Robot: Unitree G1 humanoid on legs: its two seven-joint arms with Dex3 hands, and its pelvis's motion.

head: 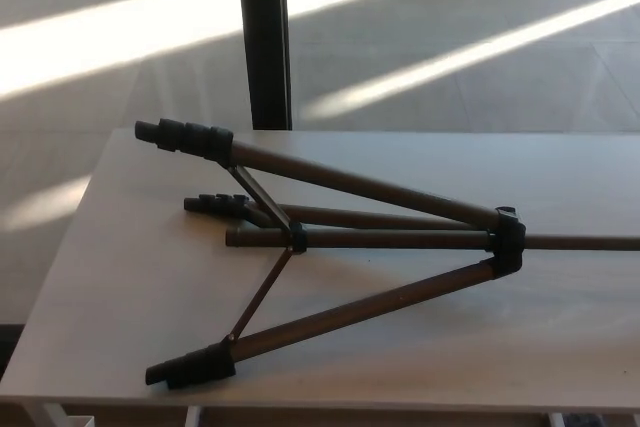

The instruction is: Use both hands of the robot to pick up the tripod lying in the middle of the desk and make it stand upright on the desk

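You've got no hand in shot, so can't tell their state; tripod (400,239) lies flat on the counter (130,277), 3 legs splayed.

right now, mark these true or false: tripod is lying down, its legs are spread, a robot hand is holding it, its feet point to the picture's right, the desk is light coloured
1. The tripod is lying on the desk: true.
2. Its legs are spread apart: true.
3. A robot hand is holding it: false, no robot hand is in view.
4. Its feet point to the picture's right: false, the feet point left; the hub is on the right.
5. The desk is light coloured: true.
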